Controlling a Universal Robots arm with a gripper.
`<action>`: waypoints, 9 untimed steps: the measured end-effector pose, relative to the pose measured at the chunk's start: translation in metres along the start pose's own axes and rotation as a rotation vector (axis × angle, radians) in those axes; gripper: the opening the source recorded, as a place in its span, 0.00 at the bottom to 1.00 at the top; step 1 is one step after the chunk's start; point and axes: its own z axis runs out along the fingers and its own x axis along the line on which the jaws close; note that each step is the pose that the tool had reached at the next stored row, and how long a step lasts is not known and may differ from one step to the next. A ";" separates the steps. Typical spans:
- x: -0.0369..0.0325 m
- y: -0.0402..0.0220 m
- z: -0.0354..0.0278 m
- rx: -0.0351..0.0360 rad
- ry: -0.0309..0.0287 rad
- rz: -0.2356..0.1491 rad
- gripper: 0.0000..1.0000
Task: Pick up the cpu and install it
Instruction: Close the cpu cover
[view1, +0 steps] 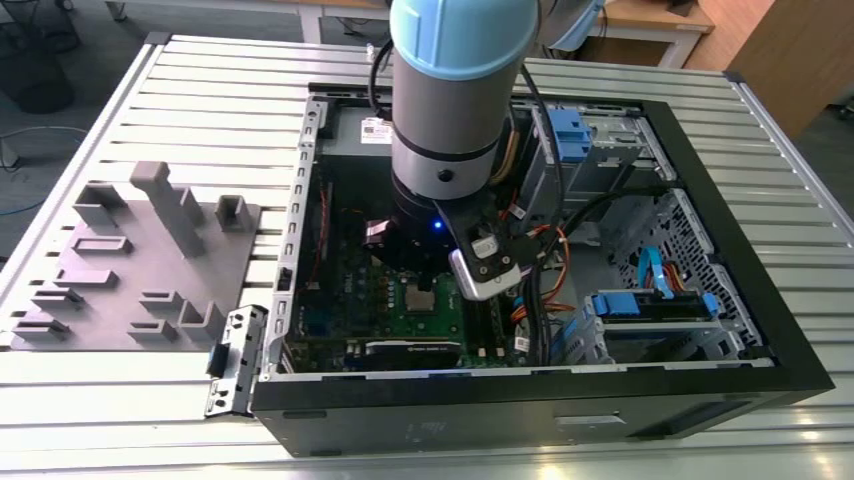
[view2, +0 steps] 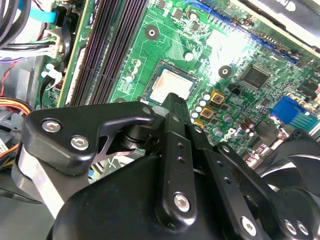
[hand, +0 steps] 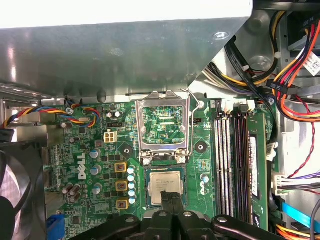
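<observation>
While gripper (hand: 171, 196) is hovering with fingers (hand: 167, 201) pressed together, gripping nothing, cpu (hand: 165, 186) is lying flat in socket mid-motherboard (hand: 75, 145), nearer memory-slot edge, load frame (hand: 164, 125) standing open beside; cpu sitting directly under gripper tip, square, no long axis, contact unclear

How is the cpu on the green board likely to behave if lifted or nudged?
The cpu looks thin, flat and metal-topped: probably stiff and light. Its smooth pale top may be slippery. Lying flat on the green board, it seems unlikely to roll or tip.
</observation>
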 end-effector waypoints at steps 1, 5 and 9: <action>0.0000 0.0000 0.0000 -0.0001 0.0000 0.000 0.11; -0.0002 0.0002 -0.0002 0.0001 0.0000 0.000 0.11; -0.0017 0.0022 0.0001 0.0000 0.0000 0.000 0.11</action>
